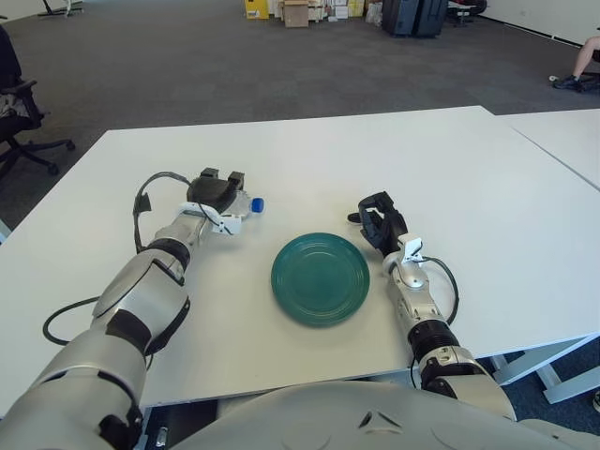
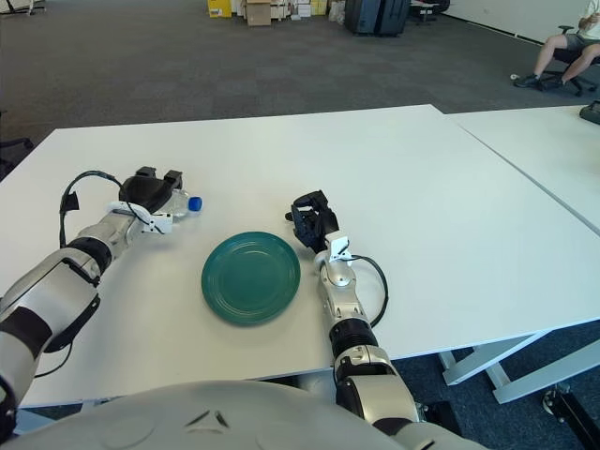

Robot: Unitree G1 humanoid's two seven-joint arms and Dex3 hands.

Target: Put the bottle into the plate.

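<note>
The left hand (image 1: 217,191) is closed over the bottle (image 1: 246,205), whose blue cap pokes out toward the plate (image 1: 320,277). Held mostly from above, the bottle could slip or roll on the bench (image 1: 450,169). The right hand (image 1: 379,221) shows beside the plate, curled, holding nothing.

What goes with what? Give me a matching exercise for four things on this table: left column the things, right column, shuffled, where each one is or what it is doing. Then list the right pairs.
Things
1. bottle
2. plate
3. left hand
4. right hand

Places or states
A. beside the plate's right edge, holding nothing
B. bare and green, between the two hands
C. lying on its side, blue cap towards the right
D. over the bottle, fingers closed around it

Pairs: 1-C, 2-B, 3-D, 4-A
</note>
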